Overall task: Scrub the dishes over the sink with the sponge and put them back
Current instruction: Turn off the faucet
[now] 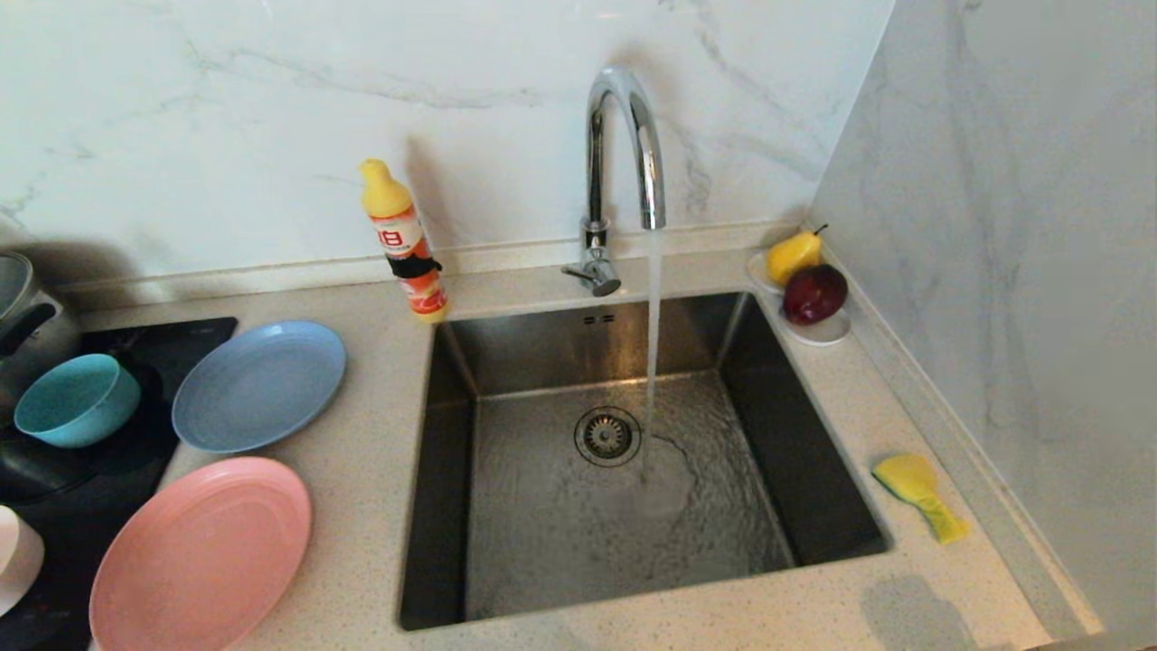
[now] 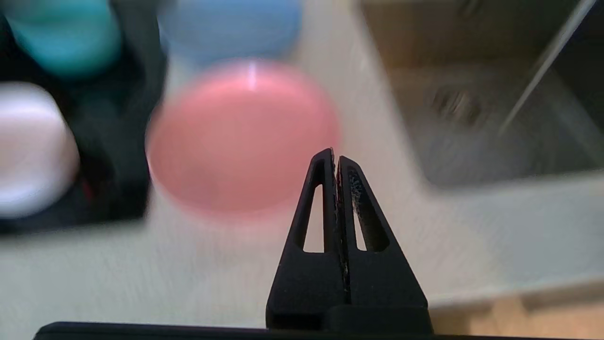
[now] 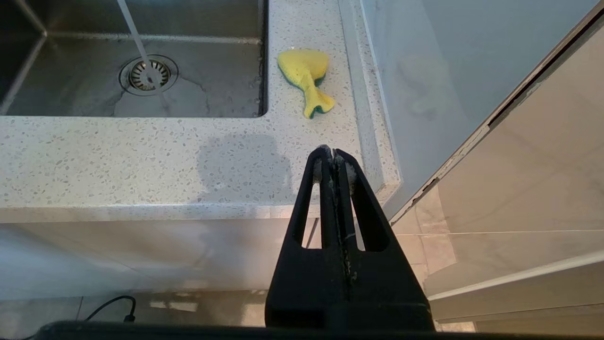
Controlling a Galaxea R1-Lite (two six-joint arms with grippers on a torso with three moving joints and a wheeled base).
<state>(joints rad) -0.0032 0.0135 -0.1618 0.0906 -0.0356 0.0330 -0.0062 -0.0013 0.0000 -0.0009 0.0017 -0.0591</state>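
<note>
Left of the sink (image 1: 452, 470) lie a salmon-pink plate (image 1: 201, 556) and a grey-blue plate (image 1: 259, 385). A teal bowl (image 1: 76, 400) and a pale pink dish (image 1: 16, 556) sit on the black hob. The yellow sponge (image 1: 917, 493) lies on the counter right of the sink. Neither gripper shows in the head view. My left gripper (image 2: 335, 155) is shut and empty, short of the pink plate (image 2: 243, 137). My right gripper (image 3: 332, 152) is shut and empty near the counter's front edge, short of the sponge (image 3: 304, 75).
Water runs from the chrome tap (image 1: 624, 163) into the sink near the drain (image 1: 606, 436). A yellow and orange soap bottle (image 1: 405, 242) stands behind the sink's left corner. A white dish with fruit (image 1: 809, 285) sits at the back right. A steel pot (image 1: 23, 316) is far left.
</note>
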